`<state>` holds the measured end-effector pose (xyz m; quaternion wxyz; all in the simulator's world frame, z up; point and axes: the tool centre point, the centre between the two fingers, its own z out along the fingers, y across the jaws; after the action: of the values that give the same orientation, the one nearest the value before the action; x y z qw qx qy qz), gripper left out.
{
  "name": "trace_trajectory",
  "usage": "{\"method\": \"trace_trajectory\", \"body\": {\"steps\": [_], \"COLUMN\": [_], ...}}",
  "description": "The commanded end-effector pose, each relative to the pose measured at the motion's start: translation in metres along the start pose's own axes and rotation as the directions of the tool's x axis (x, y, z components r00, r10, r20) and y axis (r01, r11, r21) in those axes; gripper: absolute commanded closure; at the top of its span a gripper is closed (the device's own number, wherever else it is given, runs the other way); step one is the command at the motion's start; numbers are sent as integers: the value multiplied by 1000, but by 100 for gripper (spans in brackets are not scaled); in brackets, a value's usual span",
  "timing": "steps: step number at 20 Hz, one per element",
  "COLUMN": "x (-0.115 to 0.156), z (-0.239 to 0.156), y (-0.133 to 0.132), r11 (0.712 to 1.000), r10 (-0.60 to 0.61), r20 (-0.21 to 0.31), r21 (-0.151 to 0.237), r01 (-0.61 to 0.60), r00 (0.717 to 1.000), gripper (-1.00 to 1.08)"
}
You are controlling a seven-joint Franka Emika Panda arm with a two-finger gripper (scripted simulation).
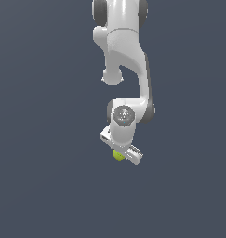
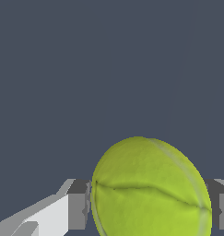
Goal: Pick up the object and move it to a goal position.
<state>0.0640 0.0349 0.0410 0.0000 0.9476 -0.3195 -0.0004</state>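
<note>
Your exterior view looks from a distance at the whole arm, which hangs from the top edge against a plain dark background. Your wrist view sits very close, looking past the fingers. Both views share the ball and the gripper.
</note>
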Motion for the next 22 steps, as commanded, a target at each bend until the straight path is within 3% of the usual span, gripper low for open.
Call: {"method": "trace_trajectory", "body": {"steps": [1,12,22], "x": [0,-13,-65], "z": [0,-1,-4], "y": [0,1,5], "r11": [1000,1000,1000], "r10": [0,0,0], "r20": [-1,0,0], "r21": [0,0,0], "r01": [0,0,0], "r00": [1000,1000,1000], "gripper": [108,108,108]}}
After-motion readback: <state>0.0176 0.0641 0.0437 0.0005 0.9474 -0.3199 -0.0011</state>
